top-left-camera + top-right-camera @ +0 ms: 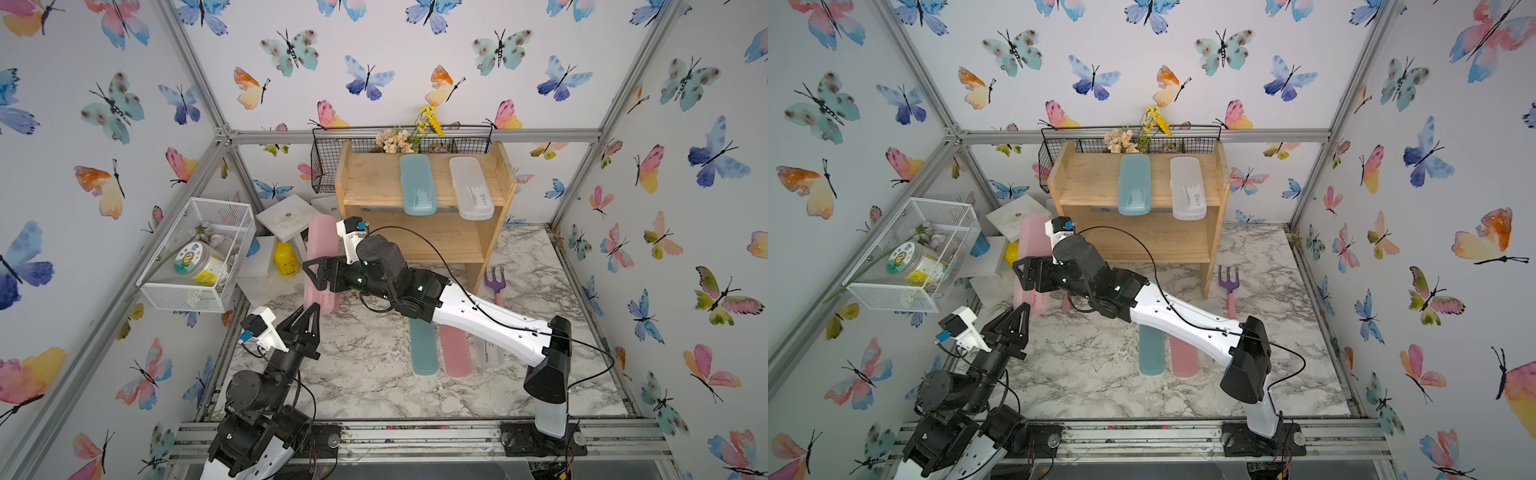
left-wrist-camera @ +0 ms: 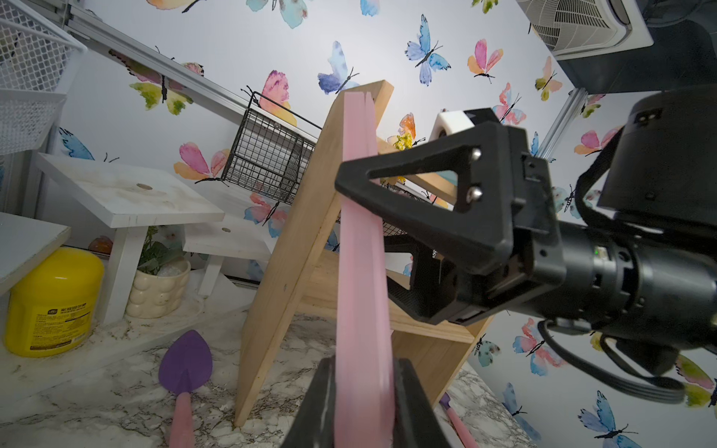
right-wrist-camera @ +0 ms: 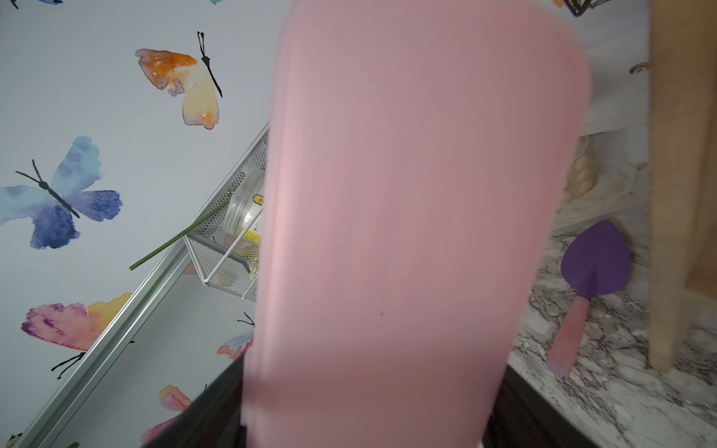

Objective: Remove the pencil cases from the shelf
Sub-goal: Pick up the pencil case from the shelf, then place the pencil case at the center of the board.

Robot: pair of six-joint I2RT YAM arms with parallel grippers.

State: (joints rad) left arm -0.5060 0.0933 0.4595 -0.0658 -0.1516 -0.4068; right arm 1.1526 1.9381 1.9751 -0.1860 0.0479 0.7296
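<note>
A pink pencil case (image 1: 322,237) stands tilted on end just left of the wooden shelf (image 1: 374,183), off its tiers. My left gripper (image 1: 312,309) is shut on the wide faces of its lower end (image 2: 361,252). My right gripper (image 1: 312,276) reaches in from the right and is closing on the case's thin edges (image 3: 407,194) near its middle. On the shelf's top tier lie a teal pencil case (image 1: 417,185) and a frosted white one (image 1: 471,189). A teal case (image 1: 424,349), a pink case (image 1: 455,353) and a white case (image 1: 490,353) lie on the marble table, partly under my right arm.
A white mesh basket (image 1: 199,253) with a jar hangs at the left wall. A yellow bottle (image 1: 286,258) and small white stands (image 1: 286,216) sit left of the shelf. A purple trowel (image 2: 186,358) lies by the shelf's leg and a purple fork (image 1: 495,282) at its right. A black wire basket (image 1: 328,166) hangs behind.
</note>
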